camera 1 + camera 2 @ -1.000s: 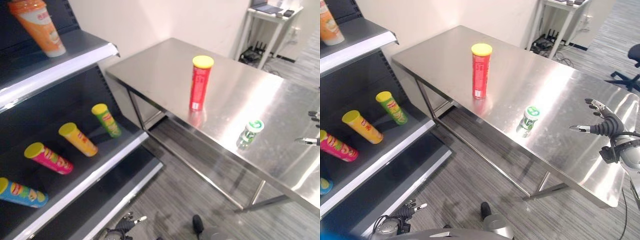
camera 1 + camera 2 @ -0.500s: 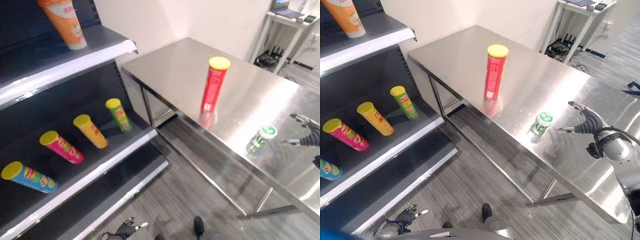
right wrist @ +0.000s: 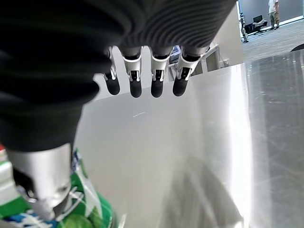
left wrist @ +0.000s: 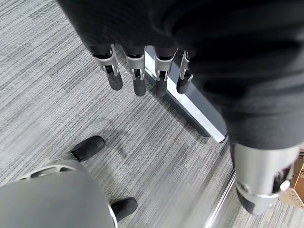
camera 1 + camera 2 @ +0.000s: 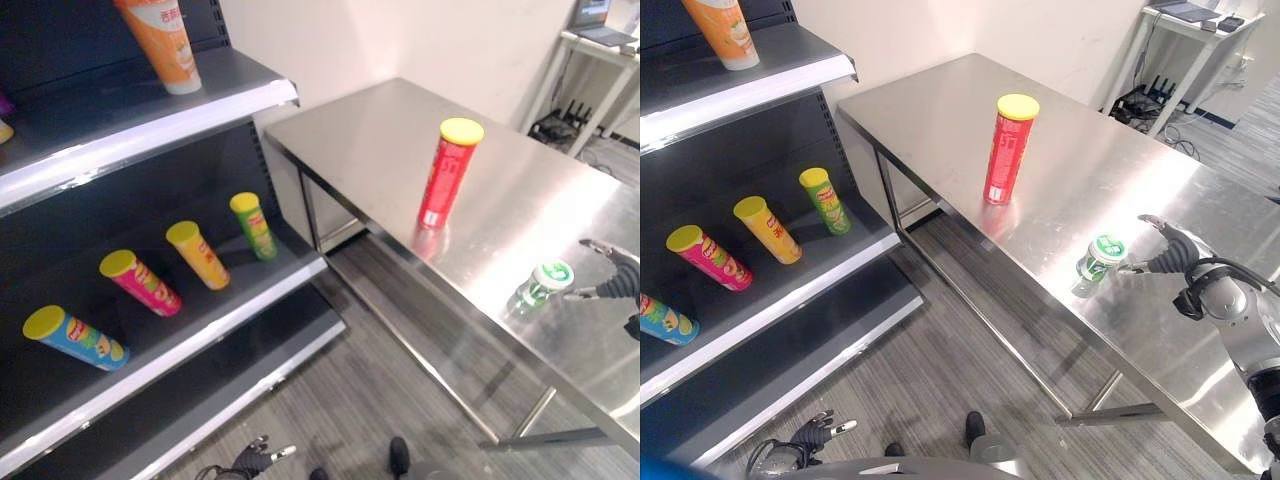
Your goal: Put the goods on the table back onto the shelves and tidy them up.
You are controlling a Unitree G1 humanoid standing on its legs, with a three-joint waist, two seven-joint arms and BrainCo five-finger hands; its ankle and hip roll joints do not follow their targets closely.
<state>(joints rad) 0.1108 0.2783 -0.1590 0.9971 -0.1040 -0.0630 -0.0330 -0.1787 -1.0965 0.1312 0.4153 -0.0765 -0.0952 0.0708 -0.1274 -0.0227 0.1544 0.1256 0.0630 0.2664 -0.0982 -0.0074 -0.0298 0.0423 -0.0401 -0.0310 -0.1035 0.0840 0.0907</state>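
Right robot hand (image 5: 1170, 255) spread, fingers straight, just beside small green-lidded can (image 5: 1098, 262) standing on steel counter (image 5: 940, 120), grasping nothing. Left robot hand (image 4: 142, 71) hanging relaxed above floor (image 4: 57, 95), released. Tall red canister (image 5: 1008, 150) upright farther back on counter. Five canisters on shelves (image 5: 770, 300).

Head stereo pair looking down on shelf unit (image 5: 150, 110) left and steel table (image 5: 1060, 160) right, left wrist camera facing carpet (image 4: 57, 104), right wrist camera skimming the tabletop up close
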